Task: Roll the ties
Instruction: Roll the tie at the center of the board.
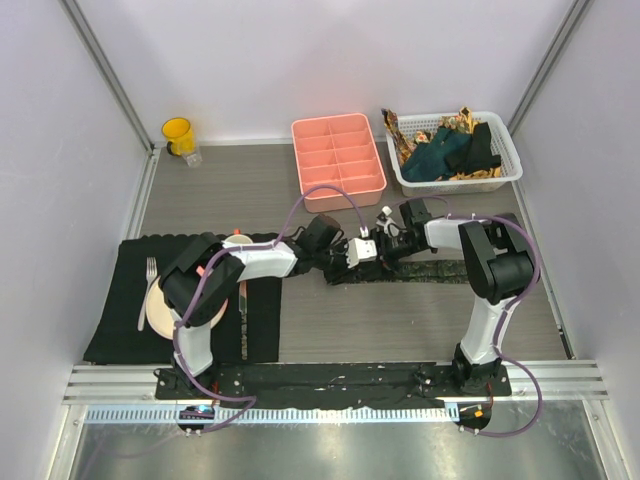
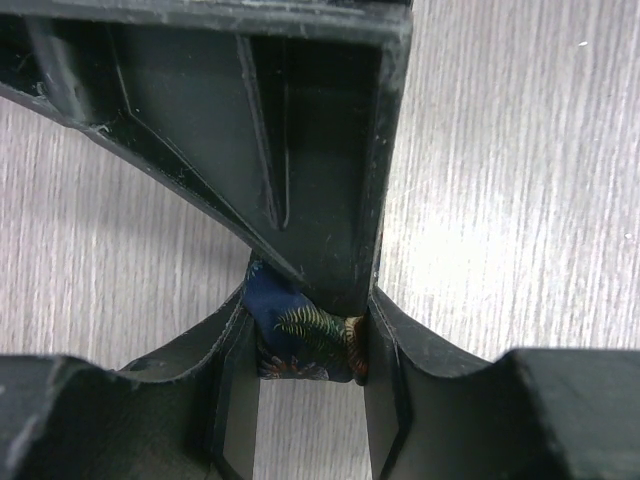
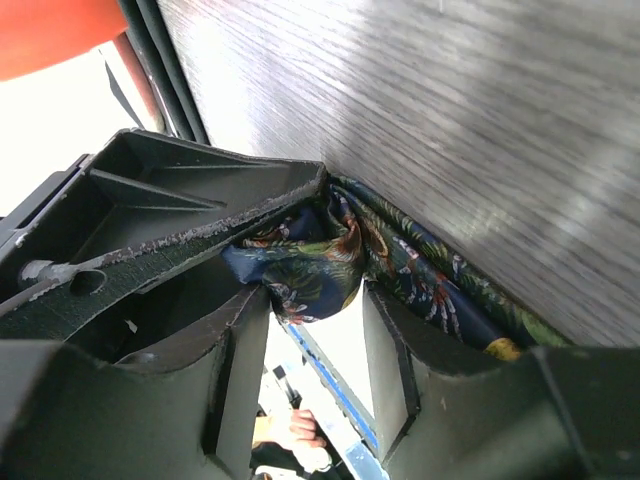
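Note:
A dark tie with a small multicoloured pattern (image 1: 430,270) lies flat across the middle of the table. Its left end is bunched up where my two grippers meet. In the left wrist view, my left gripper (image 2: 305,345) has its fingertips shut on a folded wad of this tie (image 2: 300,335), with a finger of the other gripper right above it. My right gripper (image 3: 312,300) is part open around a fold of the same tie (image 3: 420,275), which trails off to the right. From above, the left gripper (image 1: 352,262) and right gripper (image 1: 385,250) almost touch.
A white basket (image 1: 505,165) at the back right holds teal (image 1: 440,155), black (image 1: 482,145) and gold-brown (image 1: 465,125) ties. A pink divided tray (image 1: 338,160) stands beside it, a yellow cup (image 1: 178,135) at the back left. A black placemat (image 1: 120,320) at the left carries a plate (image 1: 160,310) and a fork (image 1: 148,290).

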### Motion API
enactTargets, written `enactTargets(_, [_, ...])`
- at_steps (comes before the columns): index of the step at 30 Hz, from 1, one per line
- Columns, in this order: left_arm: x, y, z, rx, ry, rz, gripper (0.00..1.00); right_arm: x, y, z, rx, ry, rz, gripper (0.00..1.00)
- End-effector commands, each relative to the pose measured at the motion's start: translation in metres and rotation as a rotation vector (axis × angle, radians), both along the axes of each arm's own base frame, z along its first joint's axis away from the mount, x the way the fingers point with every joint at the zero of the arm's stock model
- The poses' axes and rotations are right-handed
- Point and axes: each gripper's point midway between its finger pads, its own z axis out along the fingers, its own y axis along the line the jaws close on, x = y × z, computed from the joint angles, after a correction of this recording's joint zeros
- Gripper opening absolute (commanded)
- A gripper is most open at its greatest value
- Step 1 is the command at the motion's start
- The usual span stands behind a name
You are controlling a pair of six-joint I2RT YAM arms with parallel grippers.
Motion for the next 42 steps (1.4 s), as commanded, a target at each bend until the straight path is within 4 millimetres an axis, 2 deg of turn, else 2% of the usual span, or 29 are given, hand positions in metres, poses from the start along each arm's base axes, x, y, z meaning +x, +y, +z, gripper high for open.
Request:
enactTargets(1, [-0.022,0.039,-0.045,0.199,0.094,0.017,0.24,0.025,0.004,0.015,0.016,-0.106,-0.008,0.49])
enactTargets(7, [-0.024,0.039,-0.046,0.2,0.101,0.01,0.24,0.024,-0.001,0.031,0.012,-0.131,-0.021,0.56])
enactTargets(11, [-0.026,0.037,-0.046,0.194,0.108,0.002,0.24,0.032,0.001,0.027,0.004,-0.143,-0.036,0.56])
enactTargets(14, [-0.025,0.038,-0.048,0.203,0.11,0.001,0.24,0.035,0.008,0.024,0.012,-0.145,-0.026,0.52])
enactTargets(18, [-0.023,0.038,-0.047,0.205,0.11,0.004,0.25,0.026,0.011,0.011,0.009,-0.125,0.005,0.39])
enactTargets(19, [-0.024,0.037,-0.048,0.208,0.114,0.007,0.26,0.022,0.009,0.007,0.001,-0.113,0.014,0.29])
enactTargets(21, [-0.023,0.037,-0.046,0.206,0.112,0.012,0.3,0.016,0.005,-0.001,-0.024,-0.099,0.032,0.16])
enactTargets(22, [-0.022,0.037,-0.047,0.207,0.115,0.016,0.33,0.01,0.001,-0.008,-0.038,-0.085,0.053,0.05])
enactTargets(23, [-0.023,0.036,-0.045,0.201,0.12,0.014,0.36,0.009,-0.003,-0.014,-0.06,-0.084,0.055,0.01])
enactTargets(27, [-0.023,0.03,-0.036,0.154,0.134,0.01,0.55,0.009,-0.023,-0.04,-0.139,-0.065,0.056,0.01])
enactTargets(30, [-0.022,0.022,-0.023,0.096,0.138,0.003,0.62,0.016,-0.038,-0.054,-0.196,-0.077,0.045,0.01])
enactTargets(33, [-0.02,0.012,-0.008,0.023,0.137,-0.008,0.68,0.02,-0.044,-0.06,-0.228,-0.104,0.055,0.01])
enactTargets(39, [-0.02,-0.005,0.006,-0.059,0.176,-0.015,0.69,0.024,-0.044,-0.059,-0.234,-0.128,0.051,0.01])
enactTargets(42, [-0.013,-0.016,0.011,-0.1,0.187,0.013,0.69,0.023,-0.044,-0.059,-0.232,-0.129,0.051,0.01])
